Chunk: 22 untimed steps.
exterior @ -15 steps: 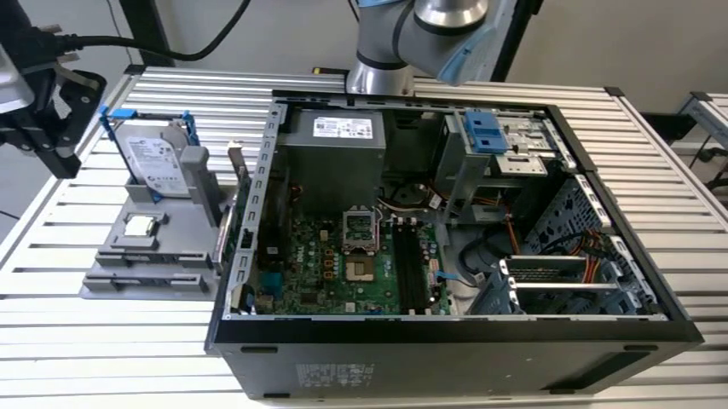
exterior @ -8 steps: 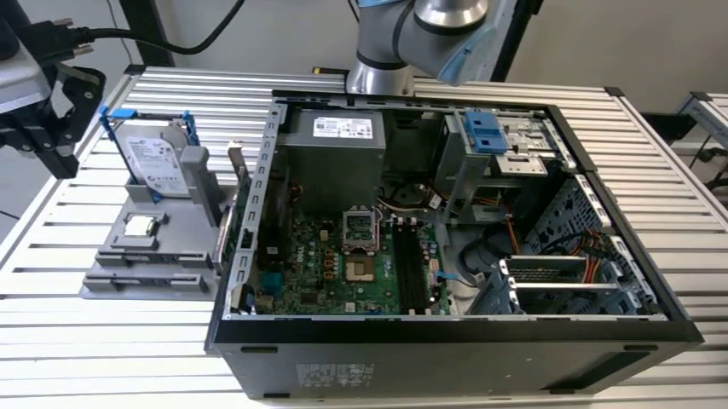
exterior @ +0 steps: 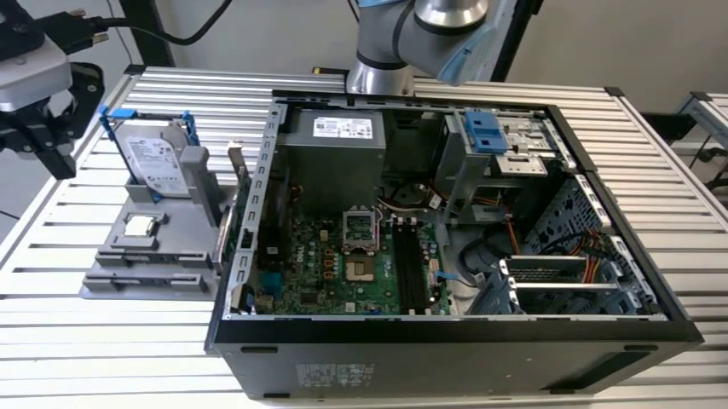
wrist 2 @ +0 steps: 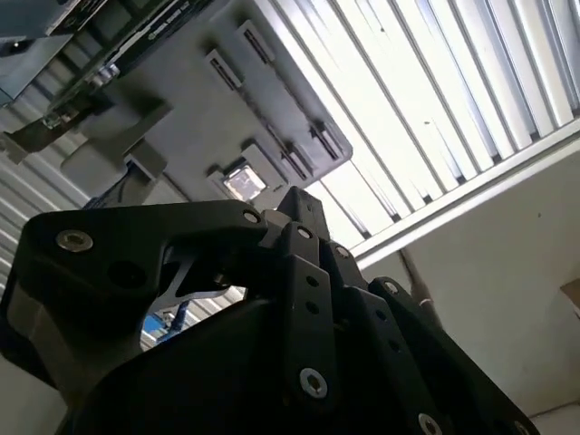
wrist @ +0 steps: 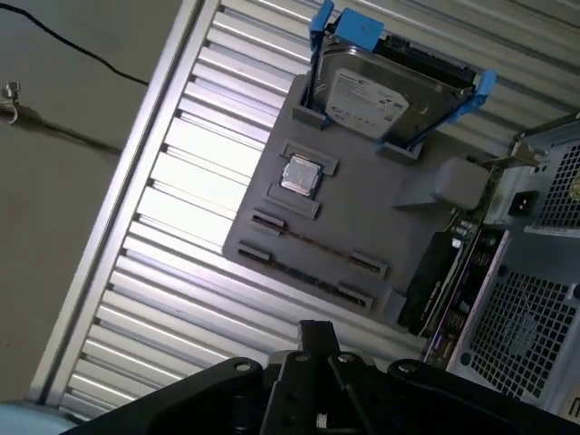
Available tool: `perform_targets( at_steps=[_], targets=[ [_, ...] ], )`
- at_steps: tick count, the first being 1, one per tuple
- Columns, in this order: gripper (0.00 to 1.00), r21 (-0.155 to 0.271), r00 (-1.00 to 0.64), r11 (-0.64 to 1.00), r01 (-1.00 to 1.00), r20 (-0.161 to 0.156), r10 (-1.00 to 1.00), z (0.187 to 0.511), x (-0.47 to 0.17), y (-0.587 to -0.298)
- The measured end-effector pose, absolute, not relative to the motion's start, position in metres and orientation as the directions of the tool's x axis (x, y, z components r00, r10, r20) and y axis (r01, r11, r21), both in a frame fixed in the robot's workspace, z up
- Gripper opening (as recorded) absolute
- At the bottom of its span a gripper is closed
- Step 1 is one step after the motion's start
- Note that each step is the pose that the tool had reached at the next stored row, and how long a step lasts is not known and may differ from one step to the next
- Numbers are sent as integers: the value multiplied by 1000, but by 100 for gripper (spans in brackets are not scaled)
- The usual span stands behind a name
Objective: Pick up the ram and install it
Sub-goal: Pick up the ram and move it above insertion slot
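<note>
The arm (exterior: 424, 34) rises behind the case (exterior: 455, 341), at its far side. The gripper (exterior: 43, 146) hangs well off the case toward the exterior view's left, pointing down. Its black linkage (wrist: 308, 390) appears in both wrist views.

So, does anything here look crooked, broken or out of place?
Nothing stands out. The silver hard drive in its blue bracket stands in the grey holder tray, the small square silver chip lies flat in its recess, and the open black computer case sits flat on the slatted metal table. No spill or damage shows.
</note>
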<state>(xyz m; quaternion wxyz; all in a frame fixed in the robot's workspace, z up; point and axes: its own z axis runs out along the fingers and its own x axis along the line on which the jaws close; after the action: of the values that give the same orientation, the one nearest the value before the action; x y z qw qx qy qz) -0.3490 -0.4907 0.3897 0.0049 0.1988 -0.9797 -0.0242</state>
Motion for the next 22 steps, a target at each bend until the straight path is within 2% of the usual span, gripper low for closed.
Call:
perform_targets(
  at_steps=[22],
  targets=[
    [0,47,-695,694,-718,1,-719,390,-349,-491]
  ],
)
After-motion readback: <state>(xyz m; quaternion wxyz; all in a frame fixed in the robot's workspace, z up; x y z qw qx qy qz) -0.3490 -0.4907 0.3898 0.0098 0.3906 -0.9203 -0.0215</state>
